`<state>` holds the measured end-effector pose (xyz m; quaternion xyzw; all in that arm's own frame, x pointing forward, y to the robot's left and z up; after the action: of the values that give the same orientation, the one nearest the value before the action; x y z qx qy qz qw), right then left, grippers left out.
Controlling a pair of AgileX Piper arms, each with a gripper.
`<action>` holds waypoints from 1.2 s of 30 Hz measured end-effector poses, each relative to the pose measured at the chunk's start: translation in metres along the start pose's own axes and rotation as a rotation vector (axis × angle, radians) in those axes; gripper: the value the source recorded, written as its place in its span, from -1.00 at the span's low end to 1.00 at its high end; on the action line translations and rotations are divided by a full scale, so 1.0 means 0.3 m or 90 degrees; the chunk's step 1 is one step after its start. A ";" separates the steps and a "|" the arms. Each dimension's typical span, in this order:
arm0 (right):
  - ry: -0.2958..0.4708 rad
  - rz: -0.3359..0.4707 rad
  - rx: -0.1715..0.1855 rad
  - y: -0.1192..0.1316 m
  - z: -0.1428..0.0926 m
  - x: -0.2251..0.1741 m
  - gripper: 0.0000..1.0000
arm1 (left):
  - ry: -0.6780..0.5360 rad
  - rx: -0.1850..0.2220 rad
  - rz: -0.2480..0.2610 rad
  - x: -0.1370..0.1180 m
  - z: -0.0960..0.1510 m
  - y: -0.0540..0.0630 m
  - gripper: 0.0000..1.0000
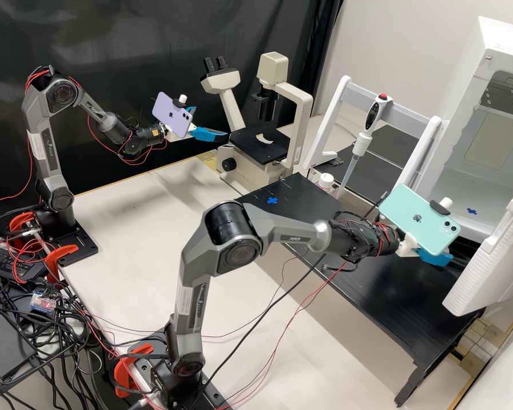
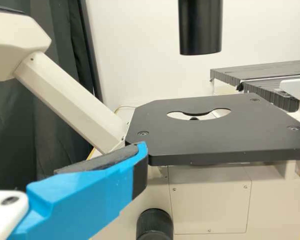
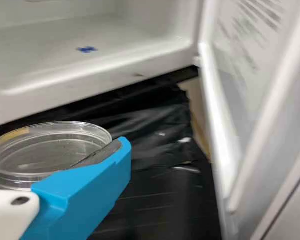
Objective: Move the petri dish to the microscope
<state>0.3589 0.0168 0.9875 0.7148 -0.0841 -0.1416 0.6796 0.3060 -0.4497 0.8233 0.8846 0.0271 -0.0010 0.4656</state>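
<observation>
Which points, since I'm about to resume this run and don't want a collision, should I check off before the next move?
1. Petri dish between the right gripper's fingers: ok.
2. Grip firm enough to carry it: cannot tell.
3. Cabinet door open, dish outside: ok.
4. Microscope stage free of other items: ok.
5. Left gripper well away from the stage: not ok; it hovers close beside it, probably in the way of a delivery.
6. Dish lid properly seated: cannot tell.
</observation>
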 end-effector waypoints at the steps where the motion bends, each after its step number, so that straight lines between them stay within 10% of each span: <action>1: 0.008 -0.006 -0.005 -0.014 -0.011 -0.023 -1.00 | 0.000 0.000 0.000 0.000 0.000 0.000 1.00; 36: 0.356 -0.254 -0.105 -0.458 -0.337 -0.514 -1.00 | 0.000 0.000 0.000 0.000 0.000 0.000 1.00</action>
<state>0.2352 0.1695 0.8679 0.6708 0.2581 -0.0768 0.6910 0.3060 -0.4497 0.8233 0.8846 0.0271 -0.0010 0.4656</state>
